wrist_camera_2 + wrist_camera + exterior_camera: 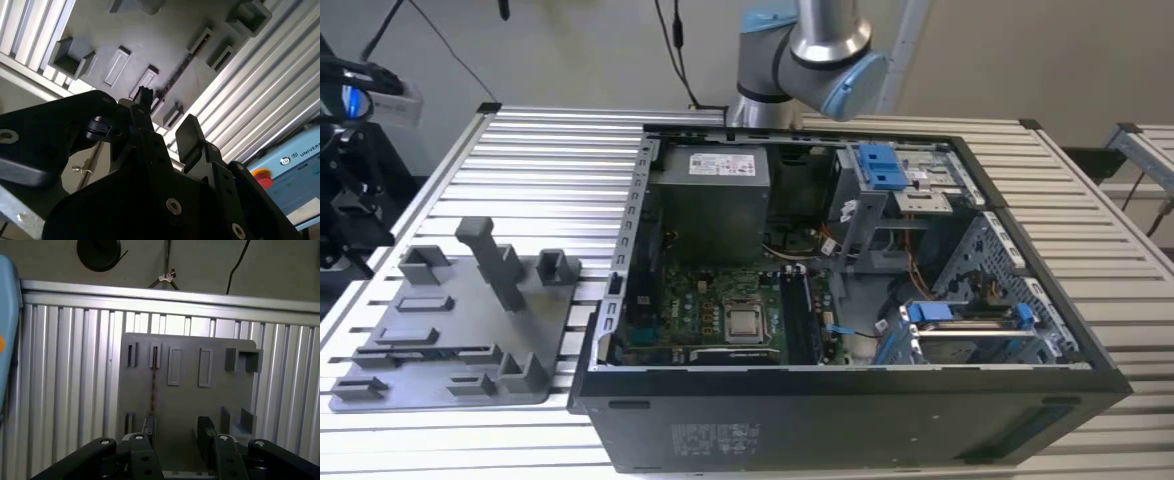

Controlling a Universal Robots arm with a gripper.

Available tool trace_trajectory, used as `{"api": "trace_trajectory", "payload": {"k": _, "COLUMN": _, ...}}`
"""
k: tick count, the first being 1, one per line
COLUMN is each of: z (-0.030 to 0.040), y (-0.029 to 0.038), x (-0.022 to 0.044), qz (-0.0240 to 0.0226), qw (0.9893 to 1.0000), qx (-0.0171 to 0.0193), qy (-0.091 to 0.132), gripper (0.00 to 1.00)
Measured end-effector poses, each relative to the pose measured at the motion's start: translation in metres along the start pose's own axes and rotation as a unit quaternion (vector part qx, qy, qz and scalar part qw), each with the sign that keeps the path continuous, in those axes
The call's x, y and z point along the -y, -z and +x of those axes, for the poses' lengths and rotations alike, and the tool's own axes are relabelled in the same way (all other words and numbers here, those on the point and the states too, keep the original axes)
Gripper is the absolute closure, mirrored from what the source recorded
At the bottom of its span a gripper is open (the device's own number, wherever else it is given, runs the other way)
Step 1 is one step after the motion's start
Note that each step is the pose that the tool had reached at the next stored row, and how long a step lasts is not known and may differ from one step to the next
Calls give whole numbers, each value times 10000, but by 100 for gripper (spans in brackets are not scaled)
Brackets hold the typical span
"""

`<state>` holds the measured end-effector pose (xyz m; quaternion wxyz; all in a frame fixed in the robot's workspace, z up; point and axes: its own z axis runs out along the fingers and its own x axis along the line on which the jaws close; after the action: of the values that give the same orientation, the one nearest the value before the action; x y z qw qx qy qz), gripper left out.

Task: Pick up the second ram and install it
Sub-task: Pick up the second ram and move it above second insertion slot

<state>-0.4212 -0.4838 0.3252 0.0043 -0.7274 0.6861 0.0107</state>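
The gripper (177,432), its fingers (204,429) apart and empty, is held over the grey tray (215,400), where the second ram (153,385) is kept on edge in a long slot. The tray is laid near an edge of the ribbed aluminium bench (65,390), with a pale wall (280,270) seen behind.

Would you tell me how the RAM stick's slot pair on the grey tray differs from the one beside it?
The ram's slot pair holds the second ram on edge, bridging both notches; the neighbouring slot pair is empty, with bare tray between its notches. The neighbouring pair sits next to the tray's edge; the ram's pair is one place inward. Both are narrow and parallel.
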Motion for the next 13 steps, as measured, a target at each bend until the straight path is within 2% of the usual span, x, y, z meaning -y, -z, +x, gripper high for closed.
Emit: {"api": "trace_trajectory", "payload": {"k": 13, "z": 19, "y": -203, "x": -31, "qz": -4, "qw": 9999, "qx": 11, "qy": 163, "gripper": 53}}
